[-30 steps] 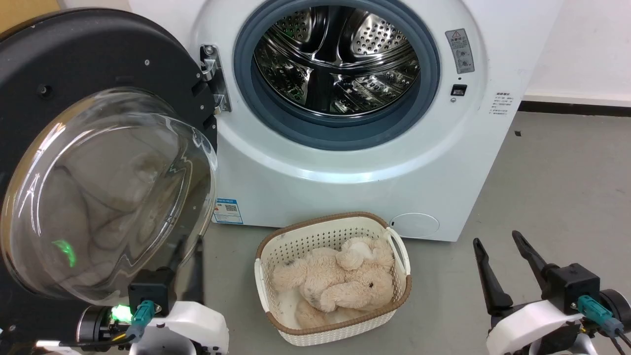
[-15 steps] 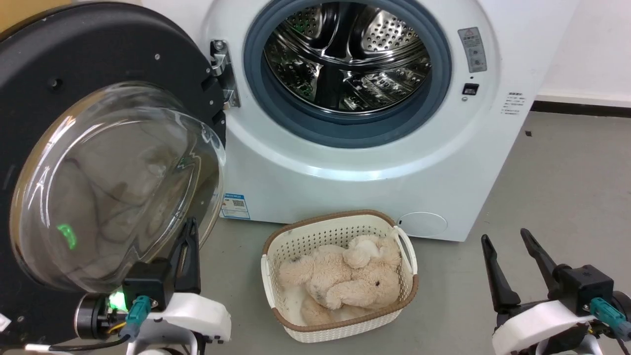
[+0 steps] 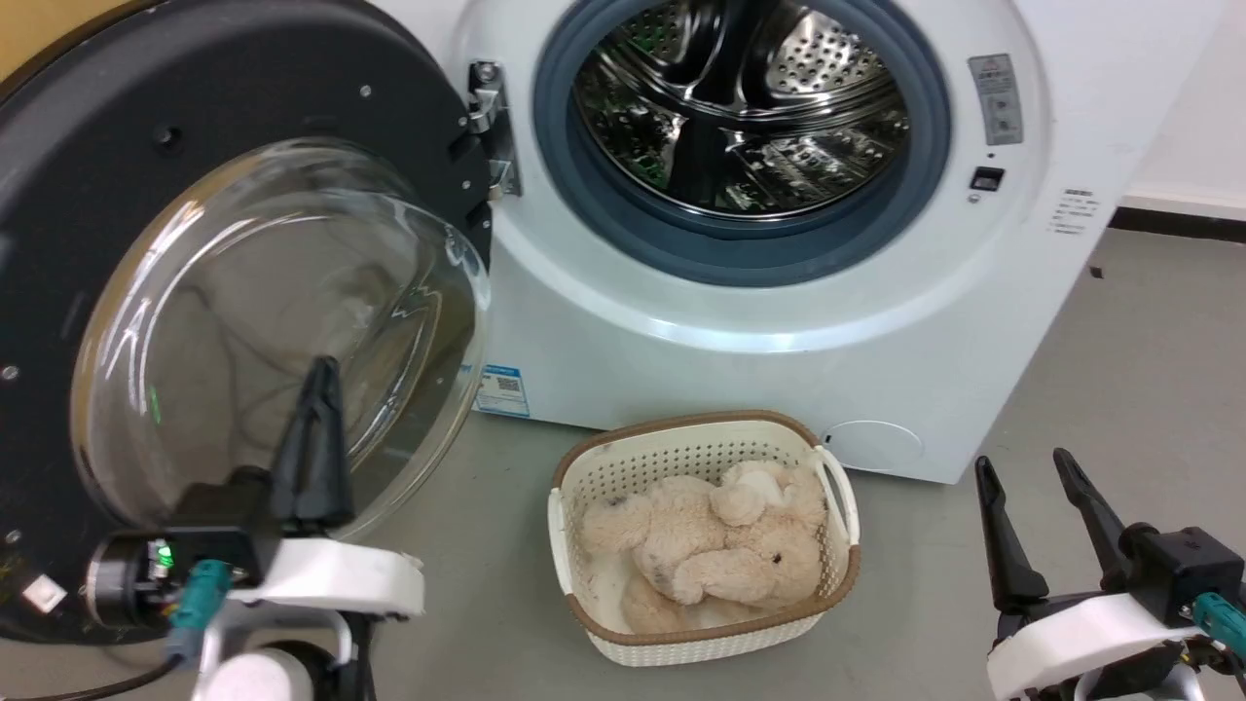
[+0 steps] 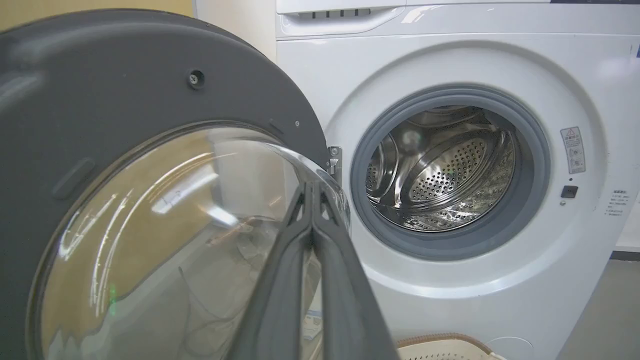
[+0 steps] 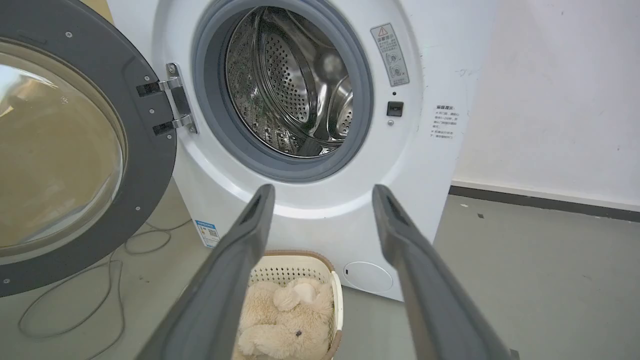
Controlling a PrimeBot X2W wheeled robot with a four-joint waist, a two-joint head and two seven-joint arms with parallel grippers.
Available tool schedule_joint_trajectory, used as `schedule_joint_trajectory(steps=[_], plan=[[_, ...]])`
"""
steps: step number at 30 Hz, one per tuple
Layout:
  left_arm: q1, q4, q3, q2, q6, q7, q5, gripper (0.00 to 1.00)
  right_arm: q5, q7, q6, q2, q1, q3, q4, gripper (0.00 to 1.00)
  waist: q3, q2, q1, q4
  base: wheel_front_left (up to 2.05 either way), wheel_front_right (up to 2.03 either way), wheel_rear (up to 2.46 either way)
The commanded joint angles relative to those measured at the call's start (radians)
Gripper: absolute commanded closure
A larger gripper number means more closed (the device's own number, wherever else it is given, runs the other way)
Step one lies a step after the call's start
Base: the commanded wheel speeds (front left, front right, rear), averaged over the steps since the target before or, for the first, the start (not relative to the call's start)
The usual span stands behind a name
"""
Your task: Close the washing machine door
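Observation:
The washing machine (image 3: 779,321) stands with its steel drum (image 3: 750,117) exposed. The washing machine door (image 3: 195,107) hangs wide open on its left hinge (image 3: 492,127), the glass bowl (image 3: 253,282) bulging toward me. My left gripper (image 3: 319,368) is shut and empty, its fingers pointing up in front of the bowl's lower part; I cannot tell whether they touch it. In the left wrist view the shut left gripper (image 4: 311,187) points at the bowl's right edge. My right gripper (image 3: 1022,460) is open and empty at the lower right, away from the door (image 5: 150,150).
A cream basket (image 3: 701,421) holding a beige plush toy (image 3: 711,555) sits on the grey floor just before the washer. A thin cable (image 5: 100,280) lies on the floor under the door. A white wall (image 5: 550,100) is to the right.
The head camera has shifted, moving the whole picture rightward. My left gripper has risen and now stands in front of the glass bowl. The door stays open; the right gripper holds its pose.

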Motion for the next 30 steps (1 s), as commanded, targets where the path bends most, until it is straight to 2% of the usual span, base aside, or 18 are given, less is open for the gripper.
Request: schedule_joint_trajectory(steps=[1, 14, 22, 30], plan=[[-0.027, -0.023, 0.017, 0.003, -0.01, -0.012, -0.008, 1.0, 0.012, -0.012, 0.0, 0.002, -0.007, -0.006, 0.002, 0.0, 0.004, 0.0, 0.0, 0.014, 0.0, 0.0, 0.0], [-0.13, -0.061, 0.155, 0.041, -0.059, -0.037, -0.047, 1.0, 0.028, -0.037, 0.0, 0.002, -0.007, -0.035, 0.012, 0.0, 0.02, 0.0, 0.0, 0.076, 0.0, 0.0, 0.0], [-0.214, -0.02, 0.241, 0.087, -0.085, -0.054, -0.069, 1.0, 0.042, -0.054, 0.0, 0.002, -0.012, -0.05, 0.027, 0.0, 0.034, 0.0, 0.0, 0.123, 0.0, 0.0, 0.0], [-0.288, 0.053, 0.299, 0.157, -0.103, -0.071, -0.118, 1.0, 0.056, -0.071, 0.0, 0.003, -0.013, -0.062, 0.046, 0.0, 0.045, 0.0, 0.0, 0.168, 0.0, 0.0, 0.0]])
